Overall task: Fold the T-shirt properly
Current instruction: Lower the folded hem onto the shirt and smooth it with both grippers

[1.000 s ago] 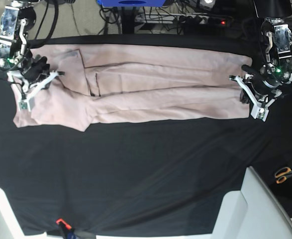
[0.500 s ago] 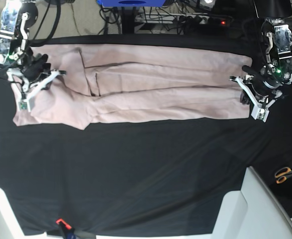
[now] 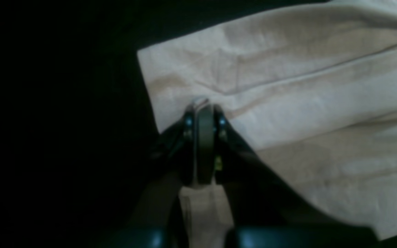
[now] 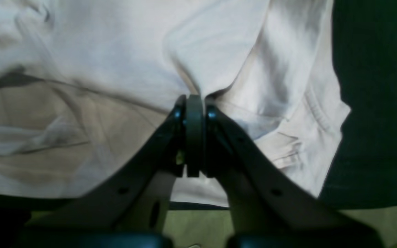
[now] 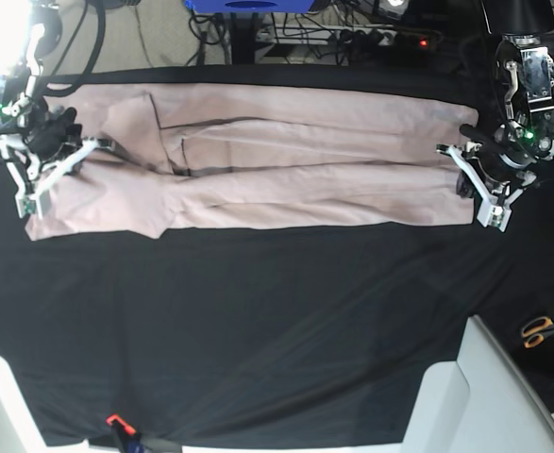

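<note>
My left end effector point(image 3: 203, 113) is clamped tight, its two fingers pressed together with a pinch of the T-shirt point(image 5: 286, 156) caught at their tips. Seen from my left wrist, the cloth spreads away ahead and to the right of that pinch, with a straight edge and a corner of the shirt just to the left of my fingers, and bare black desk point(image 3: 47, 120) beyond it. Long creases run off to the right from where I hold it.

My right end effector point(image 4: 194, 103) is likewise closed all the way, gripping a gathered fold of the same shirt. From my right wrist, puckers radiate out from the tips; pale pink cloth fills the space ahead and to the left, and a ribbed hem lies just to the right of my fingers, then black desk past that.

In the base view the shirt lies as a long narrow band across the far part of the desk point(image 5: 258, 330), stretched between my two end effectors, the right one point(image 5: 45, 170) at one short end and the left one point(image 5: 470, 179) at the other. It is folded lengthwise, with a sleeve flap lying near my right end.
</note>
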### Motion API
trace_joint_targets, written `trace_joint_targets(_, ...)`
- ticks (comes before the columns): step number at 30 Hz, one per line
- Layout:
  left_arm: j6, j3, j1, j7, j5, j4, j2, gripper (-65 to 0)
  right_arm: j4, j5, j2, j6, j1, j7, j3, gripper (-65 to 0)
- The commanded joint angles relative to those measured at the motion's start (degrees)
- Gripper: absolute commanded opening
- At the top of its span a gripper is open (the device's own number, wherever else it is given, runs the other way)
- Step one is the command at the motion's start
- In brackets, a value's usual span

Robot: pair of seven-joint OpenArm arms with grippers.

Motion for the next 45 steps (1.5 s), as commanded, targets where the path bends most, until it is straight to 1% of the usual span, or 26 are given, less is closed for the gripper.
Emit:
trace_joint_targets(1, 0.0, -0.3, -0.4, -1.0, -0.4, 1.1, -0.9, -65.0, 1.2, 0.4, -0.2, 0.0, 0.2, 0.8, 0.1, -64.2)
trace_joint_targets(6, 0.0, -0.3, -0.4, -1.0, -0.4, 1.1, -0.9, -65.0, 1.3, 0.3, -2.4, 0.0, -0.9, 1.1, 1.4, -64.2)
trace_joint_targets(10, 0.0, -0.3, -0.4, -1.0, -0.4, 1.1, -0.9, -65.0, 1.3, 0.3, -3.0, 0.0, -2.0, 1.1, 1.7, -64.2)
trace_joint_targets(17, 0.0, -0.3, -0.4, -1.0, -0.4, 1.1, -1.5, -65.0, 2.9, 0.3, -3.1, 0.0, -3.6, 1.2, 1.8, -64.2)
trace_joint_targets(20, 0.0, -0.3, -0.4, -1.0, -0.4, 1.1, -1.6, -65.0, 1.7, 0.3, -3.1, 0.0, -3.6, 3.1, 1.8, -64.2)
trace_joint_targets(24, 0.0, -0.3, -0.2, -1.0, -0.4, 1.1, -2.2, -65.0, -0.6, 0.2, -2.8, 0.0, -3.4, 4.0, 1.8, -64.2)
trace_joint_targets(27, 0.0, -0.3, 0.6, -1.0, -0.4, 1.1, -2.5, -65.0, -0.5, 0.2, -3.1, 0.0, -3.6, 4.0, 3.8, -64.2)
trace_joint_targets(31, 0.0, -0.2, 0.8, -1.0, -0.4, 1.1, -2.3, -65.0, -0.3, 0.2, -3.1, 0.0, -3.8, 3.7, 4.0, -64.2)
trace_joint_targets(35, 0.0, 2.1, 0.8, -1.1, -0.4, 1.0, -2.4, -65.0, -0.4, 0.2, -3.2, 0.0, -3.8, 3.8, 4.0, -64.2)
trace_joint_targets(45, 0.1, 2.1, 0.7, -1.1, -0.4, 0.7, -2.1, -65.0, -0.5, 0.2, -3.2, 0.0, -5.0, 4.0, 4.0, -64.2)
